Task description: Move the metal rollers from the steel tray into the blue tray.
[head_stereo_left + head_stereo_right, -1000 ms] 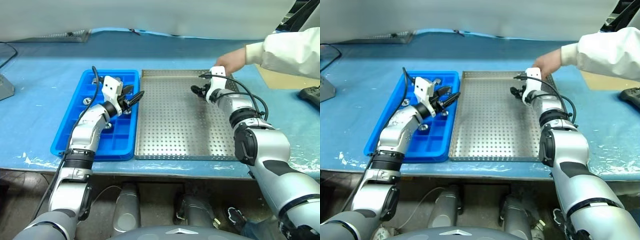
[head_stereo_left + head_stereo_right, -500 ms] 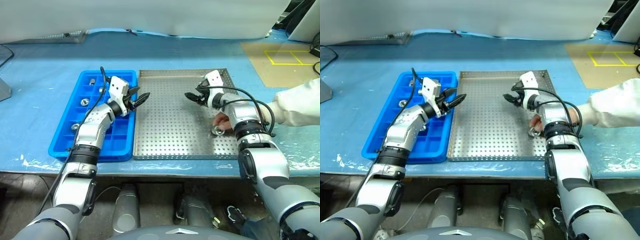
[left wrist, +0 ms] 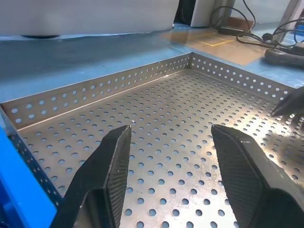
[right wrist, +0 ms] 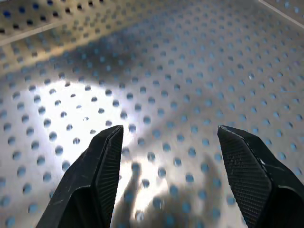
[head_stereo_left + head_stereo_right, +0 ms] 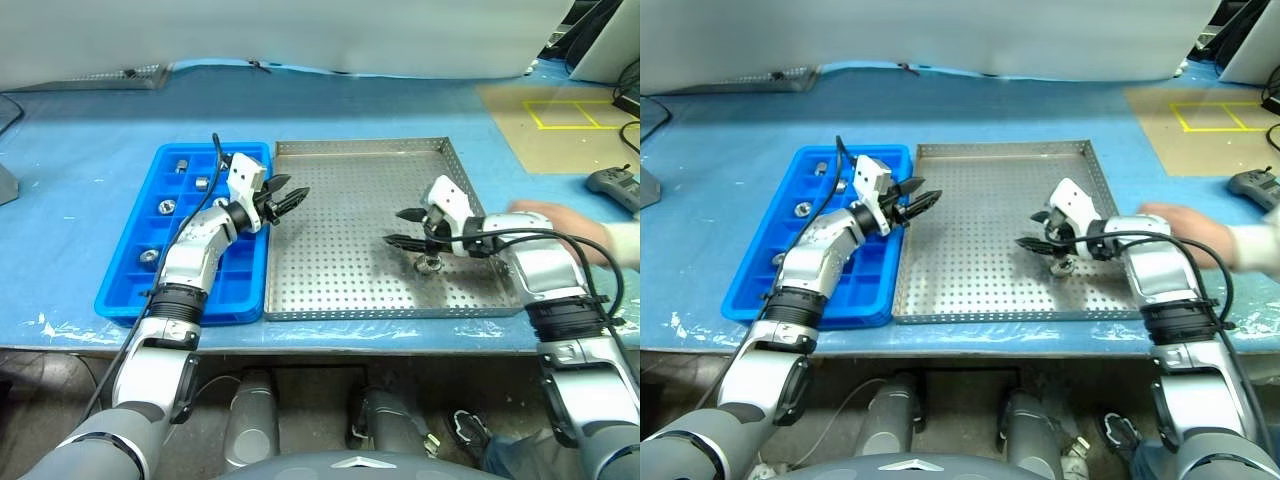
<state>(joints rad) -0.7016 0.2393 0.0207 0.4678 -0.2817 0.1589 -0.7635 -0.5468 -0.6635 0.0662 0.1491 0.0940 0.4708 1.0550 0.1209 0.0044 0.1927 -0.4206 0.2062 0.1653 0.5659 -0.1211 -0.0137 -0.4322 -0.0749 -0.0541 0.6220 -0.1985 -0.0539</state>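
Note:
The steel tray (image 5: 340, 275) lies in the middle of the blue table. One metal roller (image 5: 432, 264) stands on its perforated floor near the right side. My right gripper (image 5: 404, 228) hovers open just above and to the left of that roller, with nothing between its fingers (image 4: 99, 175). The blue tray (image 5: 180, 314) sits against the steel tray's left edge, with several metal rollers (image 5: 167, 207) in its compartments. My left gripper (image 5: 286, 197) is open and empty, level over the steel tray's left rim, pointing right across the floor (image 3: 190, 142).
A person's hand (image 5: 550, 216) and white sleeve hover at the right, just past the steel tray's right rim. A dark controller (image 5: 612, 183) lies on the table further right. A brown board with yellow lines (image 5: 560, 115) is at the back right.
The person's hand set a roller on the steel tray's right side and drew away to the right. My right gripper pulled back from the tray's far part toward that roller. The left gripper hardly moved.

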